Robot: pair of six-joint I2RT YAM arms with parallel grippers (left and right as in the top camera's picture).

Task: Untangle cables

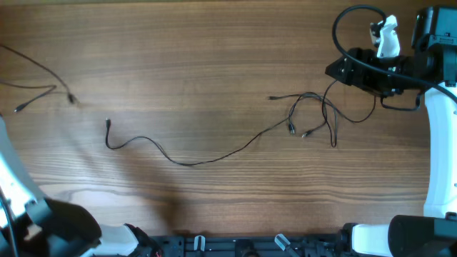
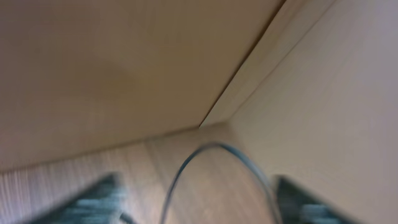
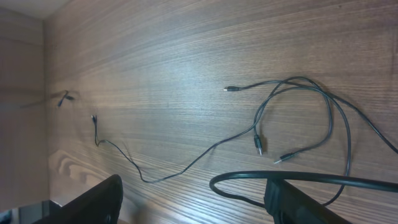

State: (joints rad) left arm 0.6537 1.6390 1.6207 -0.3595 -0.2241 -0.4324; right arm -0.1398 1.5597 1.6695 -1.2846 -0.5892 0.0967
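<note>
Tangled in loose loops toward the right edge of the table [image 1: 214, 43], with the cables [image 1: 327, 114] trailing one long strand out to the left-middle and a separate strand lying at the left edge. Hangs near the far right corner with the right gripper [image 3: 193, 208] spread wide, clasping nothing. Shows the left gripper [image 2: 199, 205] blurred, fingers apart, empty.

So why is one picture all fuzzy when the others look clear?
Left wrist view: smeared all over, the left fingers just dark smudges. Overhead view: sharp, the thin cables crisp on the wooden table. Right wrist view: cables sharp too, with a pale glare patch on the wood; only the right fingers look soft.
</note>
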